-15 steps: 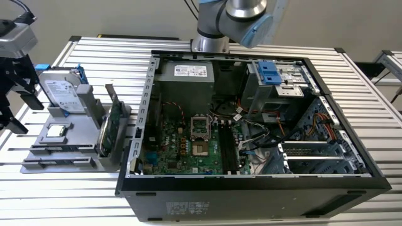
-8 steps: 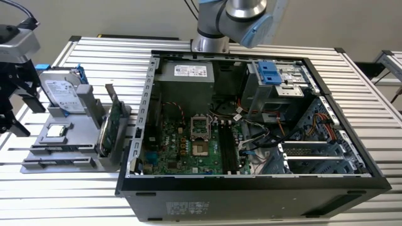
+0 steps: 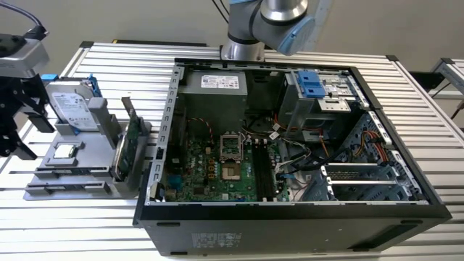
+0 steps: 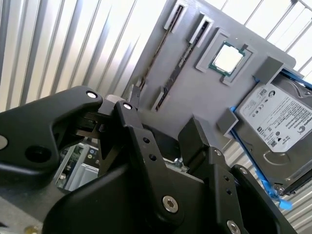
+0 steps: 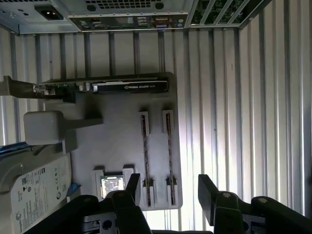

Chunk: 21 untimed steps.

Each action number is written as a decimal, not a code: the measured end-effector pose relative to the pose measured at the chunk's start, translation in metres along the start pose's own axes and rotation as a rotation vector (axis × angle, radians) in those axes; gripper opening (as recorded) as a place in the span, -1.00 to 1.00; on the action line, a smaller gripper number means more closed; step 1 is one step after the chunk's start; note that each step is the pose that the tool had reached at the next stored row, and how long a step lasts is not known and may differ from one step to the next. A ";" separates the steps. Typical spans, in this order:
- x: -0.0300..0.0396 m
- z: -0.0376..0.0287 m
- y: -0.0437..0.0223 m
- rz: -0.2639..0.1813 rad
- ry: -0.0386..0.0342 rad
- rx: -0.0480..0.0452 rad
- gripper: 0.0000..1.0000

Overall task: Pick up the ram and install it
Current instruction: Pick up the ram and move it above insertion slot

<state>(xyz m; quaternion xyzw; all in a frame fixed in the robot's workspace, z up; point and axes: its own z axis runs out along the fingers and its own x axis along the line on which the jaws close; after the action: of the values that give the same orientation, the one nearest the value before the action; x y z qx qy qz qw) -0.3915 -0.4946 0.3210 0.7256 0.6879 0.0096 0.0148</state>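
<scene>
Two slim long ram sticks [image 5: 145, 148] counted in grey plastic holder tray [image 5: 122, 122], parallel, edge-up, long axes pointed at computer case [image 5: 126, 19]; black gripper [image 5: 169, 184] jaws spread wide, nothing held.

- Slatted metal table [image 3: 73, 228], silver ribs running between the edges at the exterior view's left and right.
- Open computer case [image 3: 290, 228] lying on its side across the middle, reaching close to the near edge.
- Grey holder tray [image 3: 94, 168] flat on the slats, just beside the case, toward the edge at the exterior view's left.
- Arm base [image 3: 242, 51] at the far edge, behind the case.
</scene>
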 end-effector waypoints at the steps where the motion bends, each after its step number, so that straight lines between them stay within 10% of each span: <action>1: 0.0000 0.0009 0.0000 0.000 -0.0001 0.0000 1.00; 21: 0.0002 0.0189 -0.0004 0.000 -0.0063 -0.0002 1.00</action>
<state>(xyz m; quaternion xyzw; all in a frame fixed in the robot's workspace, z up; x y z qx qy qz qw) -0.3912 -0.4946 0.3021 0.7256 0.6879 0.0074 0.0170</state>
